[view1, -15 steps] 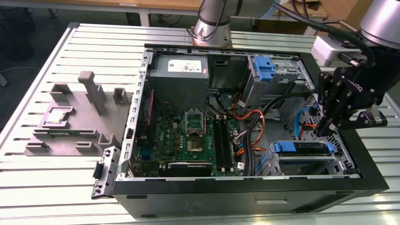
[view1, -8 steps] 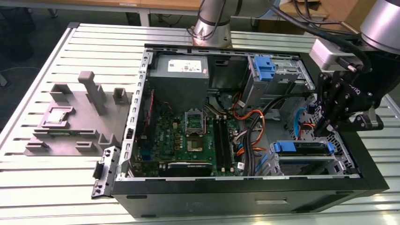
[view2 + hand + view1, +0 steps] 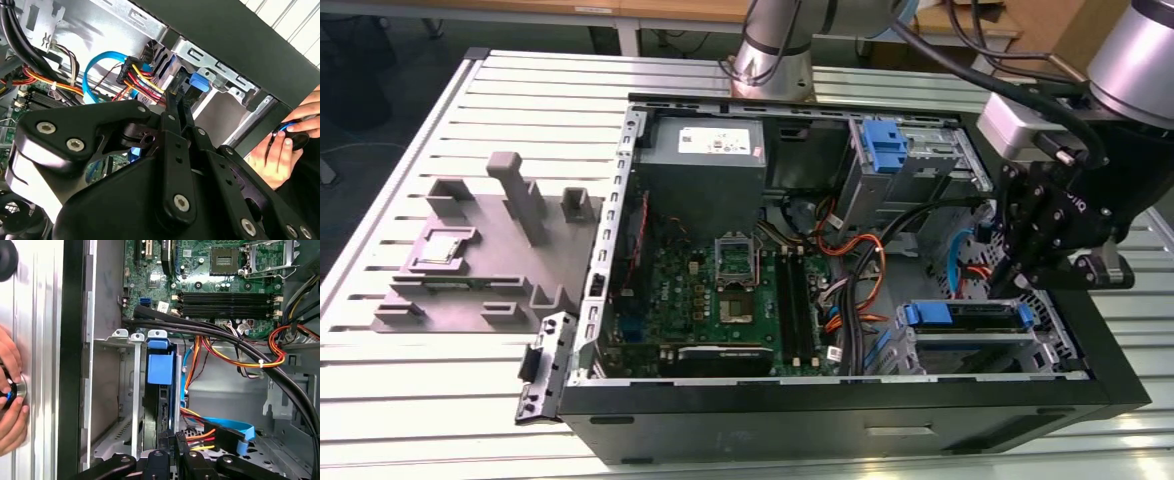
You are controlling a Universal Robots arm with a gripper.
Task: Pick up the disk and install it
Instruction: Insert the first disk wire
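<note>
The gripper (image 3: 172, 452), fingers closed together at the end of the disk (image 3: 160, 390), is seating it in the drive bay (image 3: 112, 390); the install step calls for a straight push.

A ribbed, pale metal counter (image 3: 400, 400) fills the scene, its slats catching bright overhead light. Beyond its far edge, wooden desks (image 3: 640, 12) stand on a dark floor (image 3: 414, 50). At the exterior view's left, a grey moulded fixture (image 3: 467, 265) rests on the counter.
</note>
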